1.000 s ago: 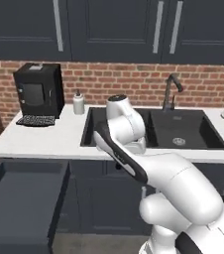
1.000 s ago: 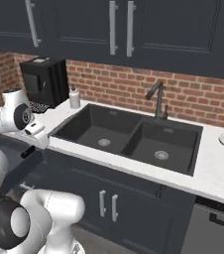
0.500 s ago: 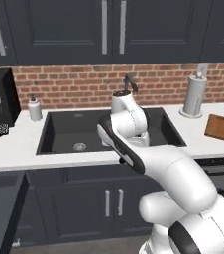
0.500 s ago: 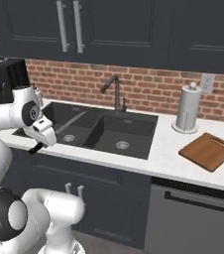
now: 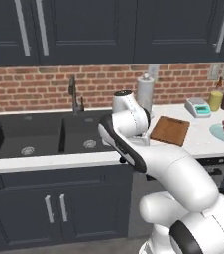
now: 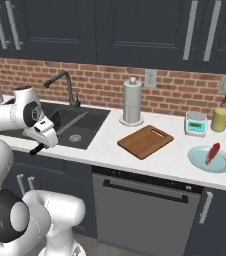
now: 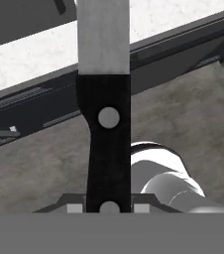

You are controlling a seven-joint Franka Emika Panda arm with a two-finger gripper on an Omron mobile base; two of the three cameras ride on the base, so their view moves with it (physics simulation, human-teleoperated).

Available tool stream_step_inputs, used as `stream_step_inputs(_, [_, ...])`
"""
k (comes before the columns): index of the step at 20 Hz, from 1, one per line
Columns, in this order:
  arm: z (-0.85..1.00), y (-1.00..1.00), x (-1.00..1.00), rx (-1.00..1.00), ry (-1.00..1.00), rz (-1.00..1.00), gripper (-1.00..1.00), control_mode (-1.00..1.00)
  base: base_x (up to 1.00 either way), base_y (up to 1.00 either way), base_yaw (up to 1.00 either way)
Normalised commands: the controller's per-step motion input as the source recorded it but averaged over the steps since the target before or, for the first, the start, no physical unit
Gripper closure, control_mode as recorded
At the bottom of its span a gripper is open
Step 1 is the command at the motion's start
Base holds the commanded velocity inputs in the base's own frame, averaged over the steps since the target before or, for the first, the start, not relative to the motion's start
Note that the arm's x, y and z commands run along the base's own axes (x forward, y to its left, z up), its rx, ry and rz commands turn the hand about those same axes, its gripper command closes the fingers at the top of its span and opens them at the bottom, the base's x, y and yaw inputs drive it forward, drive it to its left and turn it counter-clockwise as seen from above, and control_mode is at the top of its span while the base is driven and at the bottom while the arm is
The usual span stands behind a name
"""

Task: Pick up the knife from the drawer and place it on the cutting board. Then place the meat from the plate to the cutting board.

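Between the pincer's point(image 7: 109, 208) closed fingertips sits the knife point(image 7: 106, 124), gripped by its black handle, the silver blade running straight out along the pincer's own axis toward the desk point(image 6: 150, 160) edge. Off to the pincer's right and farther back, well apart, the cutting board point(image 6: 145, 141) lies flat and bare on the white desk, its long axis slanting away toward the wall. Beyond the board, farther right again, the meat point(image 6: 213, 152) rests on the plate point(image 6: 199, 160). A brick wall and dark cabinets close the room behind.
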Motion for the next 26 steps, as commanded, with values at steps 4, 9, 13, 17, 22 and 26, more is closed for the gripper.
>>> stream_step_inputs(4, [0.0, 0.0, 0.0, 0.0, 0.0, 0.0, 1.0, 1.0, 0.13, -1.0, -0.09])
stream_step_inputs(9, [0.0, 0.0, 0.0, 0.0, 0.0, 0.0, 1.0, 1.0, 0.57, -1.0, -0.14])
stream_step_inputs(13, [0.0, 0.0, 0.0, 0.0, 0.0, 0.0, 1.0, 1.0, 0.93, -0.43, -0.07])
stream_step_inputs(17, [0.0, 0.0, 0.0, 0.0, 0.0, 0.0, 1.0, 1.0, 0.89, 0.0, 0.0])
stream_step_inputs(22, [-0.11, -0.01, 0.22, 0.0, 0.01, 0.0, 1.0, -1.0, 0.46, 0.0, 0.0])
stream_step_inputs(26, [-0.57, -0.11, 0.27, 0.0, 0.12, 0.0, 1.0, -1.0, 0.0, 0.0, 0.0])
